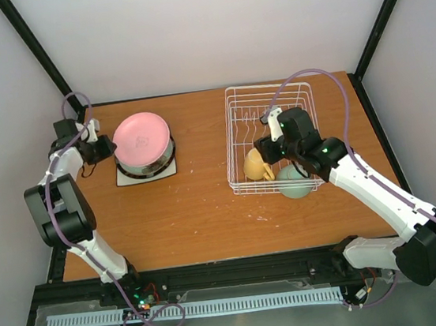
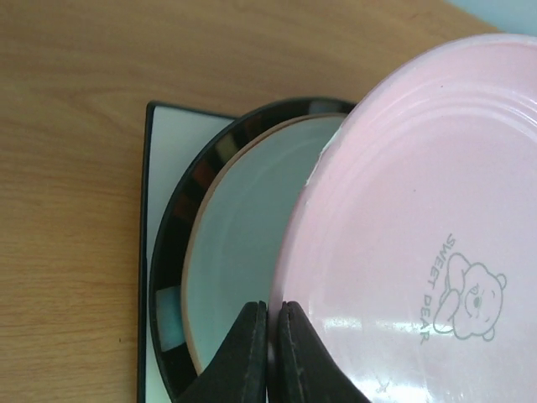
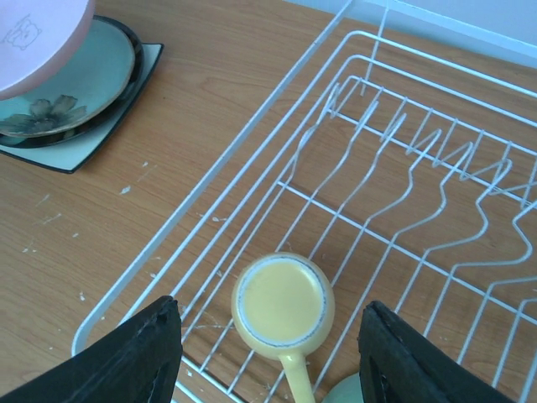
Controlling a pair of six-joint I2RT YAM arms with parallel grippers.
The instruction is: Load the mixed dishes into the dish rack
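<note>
My left gripper (image 2: 273, 340) is shut on the left rim of the pink plate (image 2: 419, 210), which is tilted up off the stack. Under it lie the mint-green plate (image 2: 243, 243), the dark-rimmed plate (image 2: 178, 210) and the white square plate (image 2: 166, 143). In the top view the pink plate (image 1: 142, 137) is at the left, and the white wire dish rack (image 1: 304, 89) at the right. My right gripper (image 3: 273, 361) is open above the yellow mug (image 3: 283, 304), which sits base up in the rack (image 3: 252, 134). The mint-green bowl (image 1: 294, 181) lies at the rack's near edge.
The plate stack (image 3: 59, 92) sits left of the rack on the wooden table (image 1: 199, 205). The rack's plate prongs (image 3: 403, 143) stand along its far side. Black frame posts (image 1: 37, 50) rise at the back corners.
</note>
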